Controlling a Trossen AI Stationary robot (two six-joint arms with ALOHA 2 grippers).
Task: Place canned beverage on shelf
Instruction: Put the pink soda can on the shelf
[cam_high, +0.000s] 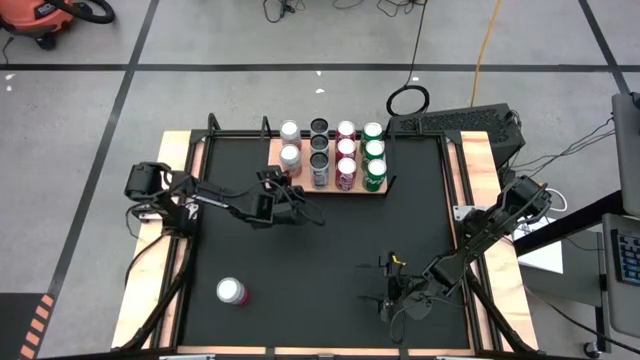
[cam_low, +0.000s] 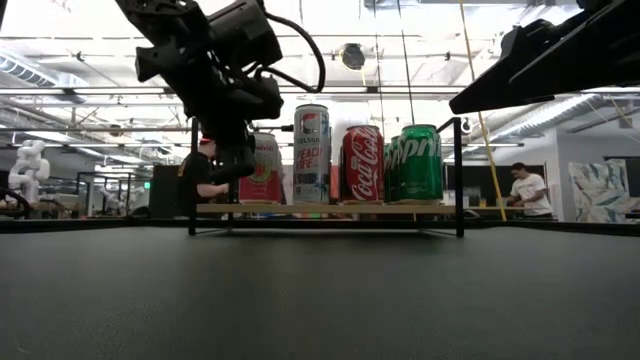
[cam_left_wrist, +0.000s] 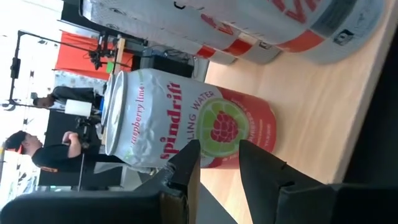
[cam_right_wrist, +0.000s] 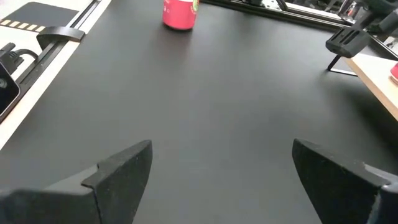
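The shelf (cam_high: 276, 150), a light-brown board, lies at the mat's far side and carries several upright cans in rows. A white and red Spindrift can (cam_left_wrist: 180, 118) stands upright on its base at the near end of the shelf's left row (cam_low: 262, 170). My left gripper (cam_left_wrist: 219, 152) is at that can's near side, turned on its side, with a narrow gap between its fingers; it also shows in the high view (cam_high: 290, 188). A red can with a silver top (cam_high: 231, 291) stands on the mat at the near left. My right gripper (cam_high: 392, 290) is open and empty at the near right. My left gripper has its fingertips (cam_left_wrist: 189, 158) right at the lower side wall of the Spindrift can (cam_left_wrist: 214, 134), coming level from the table's near left. I cannot tell whether they touch it. The can stands upright on the shelf board (cam_left_wrist: 311, 112).
A tall white can (cam_low: 311, 150), a red cola can (cam_low: 362, 163) and a green can (cam_low: 420, 162) front the other shelf rows. Black brackets (cam_low: 460, 175) stand at the shelf's ends. Wooden strips (cam_high: 178, 250) edge the black mat. People show in the room behind.
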